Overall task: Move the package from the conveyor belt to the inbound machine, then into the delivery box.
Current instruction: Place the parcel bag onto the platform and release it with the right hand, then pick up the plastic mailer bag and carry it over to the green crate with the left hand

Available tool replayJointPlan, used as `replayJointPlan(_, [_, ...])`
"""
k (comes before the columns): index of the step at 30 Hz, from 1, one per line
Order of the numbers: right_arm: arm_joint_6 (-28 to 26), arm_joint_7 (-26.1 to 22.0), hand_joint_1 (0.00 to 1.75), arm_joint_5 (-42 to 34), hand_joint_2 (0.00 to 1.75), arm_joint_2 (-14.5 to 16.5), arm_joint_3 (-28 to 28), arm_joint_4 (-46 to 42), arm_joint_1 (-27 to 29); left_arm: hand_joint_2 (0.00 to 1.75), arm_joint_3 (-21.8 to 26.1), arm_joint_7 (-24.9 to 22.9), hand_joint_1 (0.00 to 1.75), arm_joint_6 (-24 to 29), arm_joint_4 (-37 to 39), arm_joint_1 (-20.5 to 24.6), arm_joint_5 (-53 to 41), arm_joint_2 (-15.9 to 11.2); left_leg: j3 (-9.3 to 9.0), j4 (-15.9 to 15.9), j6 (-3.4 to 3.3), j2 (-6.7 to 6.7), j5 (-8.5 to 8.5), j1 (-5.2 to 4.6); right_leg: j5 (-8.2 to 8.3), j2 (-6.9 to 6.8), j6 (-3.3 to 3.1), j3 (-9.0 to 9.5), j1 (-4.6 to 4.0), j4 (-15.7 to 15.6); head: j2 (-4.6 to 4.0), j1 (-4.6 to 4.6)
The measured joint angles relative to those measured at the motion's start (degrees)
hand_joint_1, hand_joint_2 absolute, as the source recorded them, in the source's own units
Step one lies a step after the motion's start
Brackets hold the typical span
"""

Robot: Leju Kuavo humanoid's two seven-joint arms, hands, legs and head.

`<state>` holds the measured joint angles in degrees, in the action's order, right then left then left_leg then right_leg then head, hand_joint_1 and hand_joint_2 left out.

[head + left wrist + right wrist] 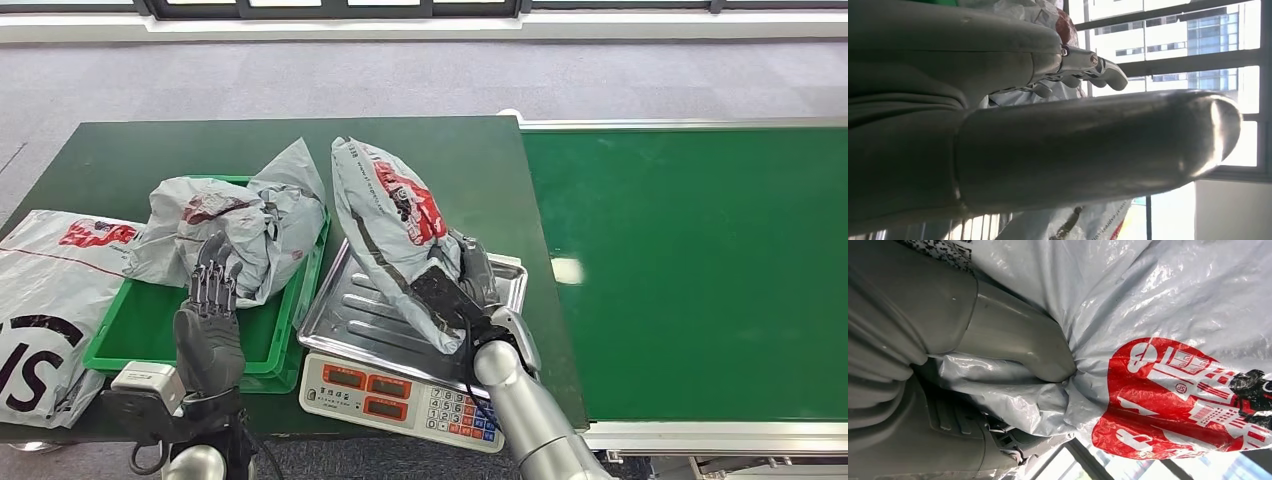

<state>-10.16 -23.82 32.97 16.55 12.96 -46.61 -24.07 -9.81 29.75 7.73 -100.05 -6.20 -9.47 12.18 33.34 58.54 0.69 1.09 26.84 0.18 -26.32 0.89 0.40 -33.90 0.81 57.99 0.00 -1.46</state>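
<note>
A grey plastic package (392, 222) with a red and black print stands tilted on the steel pan of the scale (355, 318). My right hand (462, 292) grips its lower end; in the right wrist view the thumb (1023, 342) presses into the crumpled bag (1168, 340). My left hand (210, 300) is raised over the green box (135, 330), fingers straight and apart, holding nothing. Its fingers (1083, 70) reach toward the grey bag (235, 225) that lies in the box. The green conveyor belt (700, 270) lies to the right.
A large white and grey bag (45, 300) lies on the dark green table (120, 160) left of the box. The scale's keypad and red displays (400, 395) face me at the table's front edge. Grey carpet lies beyond the table.
</note>
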Motion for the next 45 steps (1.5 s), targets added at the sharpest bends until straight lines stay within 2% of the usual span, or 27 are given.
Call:
replayJointPlan(4, [1.00, 1.14, 1.72, -0.04, 1.75, 0.00, 0.94, 2.19, -1.12, 0.00, 0.00, 0.00, 0.00, 0.16, 0.33, 0.28, 0.09, -0.03, 0.00, 0.00, 0.00, -0.01, 0.00, 0.00, 0.00, 0.00, 0.00, 0.00, 0.00, 0.00, 0.00, 0.00])
replayJointPlan(5, [1.27, 1.30, 1.46, -0.05, 1.75, 0.00, 1.11, 2.59, -1.34, 0.00, 0.00, 0.00, 0.00, 0.20, 0.37, 0.30, 0.09, -0.04, 0.00, 0.00, 0.00, -0.01, 0.00, 0.00, 0.00, 0.00, 0.00, -0.01, 0.00, 0.00, 0.00, 0.00])
replayJointPlan(8, [1.43, 2.34, 0.18, -0.04, 1.75, -0.01, 1.73, 3.76, -1.92, 0.00, 0.00, -0.03, 0.00, 0.24, 0.39, 0.32, 0.02, -0.05, -0.01, 0.00, 0.00, -0.01, 0.00, 0.00, 0.00, 0.01, 0.00, -0.01, 0.00, 0.00, 0.00, 0.00])
replayJointPlan(9, [1.13, 2.91, 0.00, 0.04, 1.75, -0.01, 1.96, 4.11, -2.07, 0.00, 0.00, -0.04, 0.00, 0.22, 0.39, 0.32, -0.01, -0.05, -0.01, 0.00, 0.00, -0.01, 0.00, 0.00, 0.00, 0.01, 0.00, -0.01, 0.00, 0.00, 0.00, 0.00])
replayJointPlan(17, [-2.06, 6.22, 0.00, 1.55, 1.75, -0.33, 2.80, 4.32, -1.83, 0.00, 0.00, -0.13, 0.00, 1.02, -0.01, 0.28, -1.02, -0.09, -0.01, 0.00, 0.00, -0.01, 0.00, 0.00, 0.00, 0.01, 0.00, -0.01, 0.00, 0.00, 0.00, 0.00])
replayJointPlan(33, [-0.40, 5.50, 0.00, -2.54, 1.75, -4.59, 2.96, -18.80, 7.46, 0.00, -1.31, -0.01, 0.00, 12.75, -2.37, -0.90, -4.41, -0.19, 0.02, 0.00, 0.00, 0.01, 0.03, 0.00, -0.01, -0.01, 0.01, -0.04, 0.00, -0.01, 0.00, 0.00])
replayJointPlan(45, [-0.06, 5.44, 0.00, -2.96, 1.75, -5.36, 2.95, -23.95, 9.06, 0.00, -3.97, -0.61, 0.00, 13.65, -2.37, -0.83, -6.04, -0.50, 0.02, 0.01, 0.00, 0.00, 0.03, 0.00, -0.01, 0.00, 0.01, -0.04, 0.00, 0.00, 0.00, 0.00])
